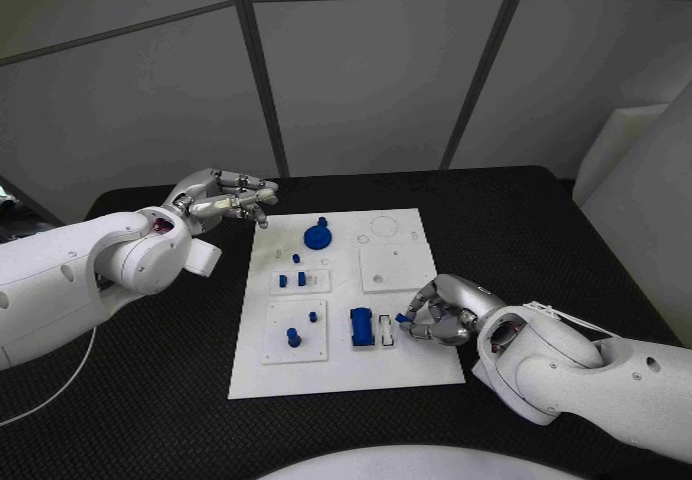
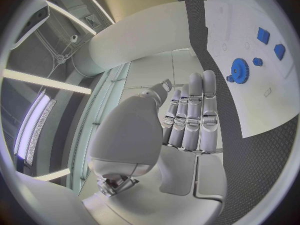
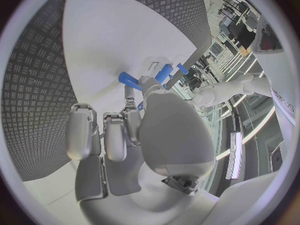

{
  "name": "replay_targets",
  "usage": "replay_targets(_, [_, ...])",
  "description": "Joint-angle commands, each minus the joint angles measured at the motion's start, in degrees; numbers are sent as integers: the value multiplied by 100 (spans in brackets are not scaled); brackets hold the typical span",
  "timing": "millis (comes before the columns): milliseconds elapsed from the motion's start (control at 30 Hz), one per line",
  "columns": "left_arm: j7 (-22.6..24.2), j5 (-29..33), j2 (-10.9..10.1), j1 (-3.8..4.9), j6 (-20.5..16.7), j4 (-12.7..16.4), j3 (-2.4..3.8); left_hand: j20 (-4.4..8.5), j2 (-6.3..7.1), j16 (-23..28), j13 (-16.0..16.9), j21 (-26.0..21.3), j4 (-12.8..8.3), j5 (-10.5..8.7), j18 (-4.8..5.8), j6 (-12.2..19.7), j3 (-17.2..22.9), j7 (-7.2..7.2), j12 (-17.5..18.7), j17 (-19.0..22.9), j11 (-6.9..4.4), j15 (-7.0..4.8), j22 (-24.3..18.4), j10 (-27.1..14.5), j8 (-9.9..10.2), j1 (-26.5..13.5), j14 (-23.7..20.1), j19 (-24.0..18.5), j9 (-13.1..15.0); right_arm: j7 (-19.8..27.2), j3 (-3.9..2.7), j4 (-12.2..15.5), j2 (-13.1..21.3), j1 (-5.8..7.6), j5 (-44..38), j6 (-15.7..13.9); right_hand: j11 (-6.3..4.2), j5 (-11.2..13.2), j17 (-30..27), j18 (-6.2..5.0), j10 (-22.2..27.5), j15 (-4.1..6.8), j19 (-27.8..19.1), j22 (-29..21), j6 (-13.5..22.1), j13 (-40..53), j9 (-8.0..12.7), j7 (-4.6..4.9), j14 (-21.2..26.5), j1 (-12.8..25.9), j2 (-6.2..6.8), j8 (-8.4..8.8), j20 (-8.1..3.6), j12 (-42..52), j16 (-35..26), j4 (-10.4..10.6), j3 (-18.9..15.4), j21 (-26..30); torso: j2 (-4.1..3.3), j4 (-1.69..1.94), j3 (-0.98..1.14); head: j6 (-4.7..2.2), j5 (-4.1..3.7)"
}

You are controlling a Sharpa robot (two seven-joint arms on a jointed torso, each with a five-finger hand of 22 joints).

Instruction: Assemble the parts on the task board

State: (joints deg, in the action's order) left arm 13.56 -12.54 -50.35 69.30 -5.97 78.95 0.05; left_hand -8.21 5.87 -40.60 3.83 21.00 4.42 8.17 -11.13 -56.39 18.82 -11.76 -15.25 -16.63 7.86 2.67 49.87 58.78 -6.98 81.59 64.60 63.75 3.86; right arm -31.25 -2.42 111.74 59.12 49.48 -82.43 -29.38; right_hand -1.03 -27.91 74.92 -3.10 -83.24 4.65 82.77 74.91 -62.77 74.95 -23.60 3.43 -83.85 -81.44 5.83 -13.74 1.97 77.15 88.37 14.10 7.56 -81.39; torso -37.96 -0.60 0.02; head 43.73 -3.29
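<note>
The right hand (image 1: 444,312) pinches a small blue part (image 1: 405,319) at the board (image 1: 389,375), fingers hiding most of it; the left hand (image 1: 228,196) is curled, holding nothing.

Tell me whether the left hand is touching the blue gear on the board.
Apart. In the head view the left hand hovers off the task board's far left corner, with bare white board between it and the blue gear.

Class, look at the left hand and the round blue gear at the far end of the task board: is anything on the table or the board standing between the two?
Nothing visible does. The left hand hovers off the task board's far left corner, holding nothing, and only bare table and board lie between it and the blue gear.
</note>
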Motion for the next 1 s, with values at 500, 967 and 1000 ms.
replay_targets(500, [11,26,23,8,52,20,5,-12,-9,22,1,-30,24,-7,76,50,-29,-18,-23,11,-7,27,-21,-57,-10,-31,33,24,-6,229,-2,-174,-270,9,904,19,10,-46,1228,45,-10,-27,28,481,-72,395,-43,-11,-558,247,32,-31,17,-20,28,128,-54,-25,8,3,-4,27,14])
replay_targets(967, [-7,26,0,10,81,46,5,-19,-13,23,2,-42,57,-11,77,57,-54,-19,-33,17,-4,34,-39,-68,-13,-73,36,25,-5,106,-2,-402,-459,10,934,218,-54,-82,1258,53,-74,20,58,524,-243,432,-211,-96,-564,775,-26,-157,-16,20,43,229,-323,-53,3,-7,3,13,43])
replay_targets(1000, [-9,26,0,11,86,48,5,-19,-13,23,2,-42,57,-11,77,57,-54,-19,-33,17,-4,34,-39,-68,-13,-73,36,25,-5,99,-2,-409,-474,10,929,218,-59,-81,1259,53,-79,24,58,524,-253,438,-223,-101,-564,794,-29,-167,-19,27,43,230,-337,-53,2,-5,2,9,40])
